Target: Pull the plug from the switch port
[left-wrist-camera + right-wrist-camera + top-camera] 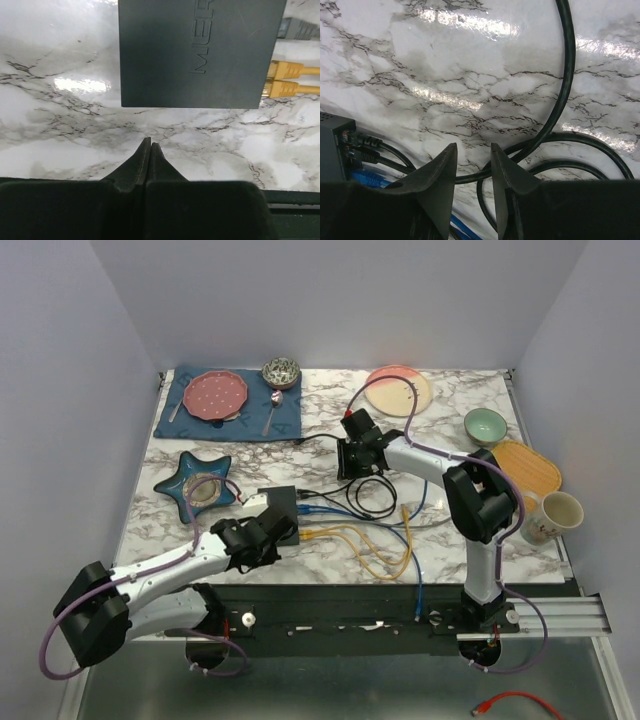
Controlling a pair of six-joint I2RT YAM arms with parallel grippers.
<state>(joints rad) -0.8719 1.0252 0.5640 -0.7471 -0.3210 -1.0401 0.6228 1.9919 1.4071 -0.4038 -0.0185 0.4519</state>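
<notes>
The switch is a flat black box lying on the marble table; it also fills the top of the left wrist view. Yellow plugs and a grey plug sit in its right edge. In the right wrist view black plugs and a blue plug sit in the switch. My left gripper is shut on nothing, just short of the switch's near edge. My right gripper hangs open over a loop of black cable, apart from the plugs.
Yellow, blue and black cables sprawl right of the switch. A blue star dish lies to its left. A placemat with a pink plate and a bowl lie at the back. A green bowl, wooden tray and mug stand at the right.
</notes>
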